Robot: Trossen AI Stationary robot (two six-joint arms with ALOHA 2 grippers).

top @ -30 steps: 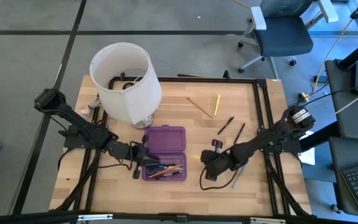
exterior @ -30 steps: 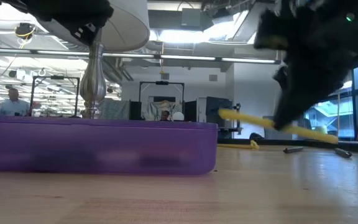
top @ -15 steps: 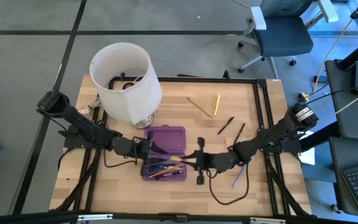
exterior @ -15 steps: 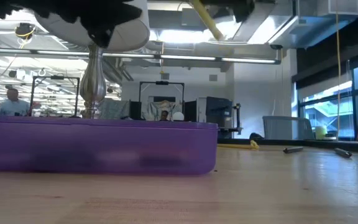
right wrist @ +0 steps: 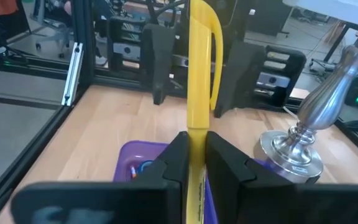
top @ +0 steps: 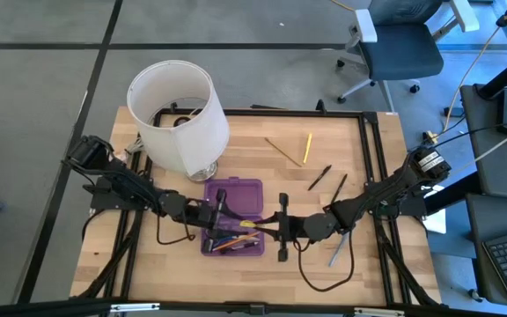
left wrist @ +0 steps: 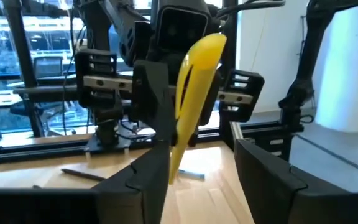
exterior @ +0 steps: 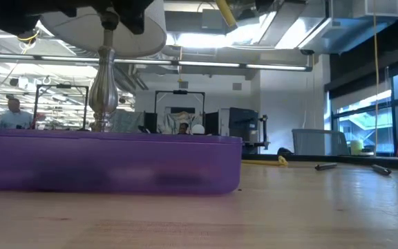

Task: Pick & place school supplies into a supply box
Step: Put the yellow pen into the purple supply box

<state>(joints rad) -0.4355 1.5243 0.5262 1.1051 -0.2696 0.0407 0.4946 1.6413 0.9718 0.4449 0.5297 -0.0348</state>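
Yellow pen [right wrist: 199,93], light, stiff, probably slippery: right tool [right wrist: 194,163] clamps its lower barrel; left tool [left wrist: 188,168], fingers apart, faces it above purple supply box [top: 236,198].

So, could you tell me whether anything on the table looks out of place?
Yes: a table lamp with a white shade stands on the table's far left, behind the purple supply box, unlike the school supplies. Several pens and pencils lie loose on the far right. The right pincer grips a yellow pen.
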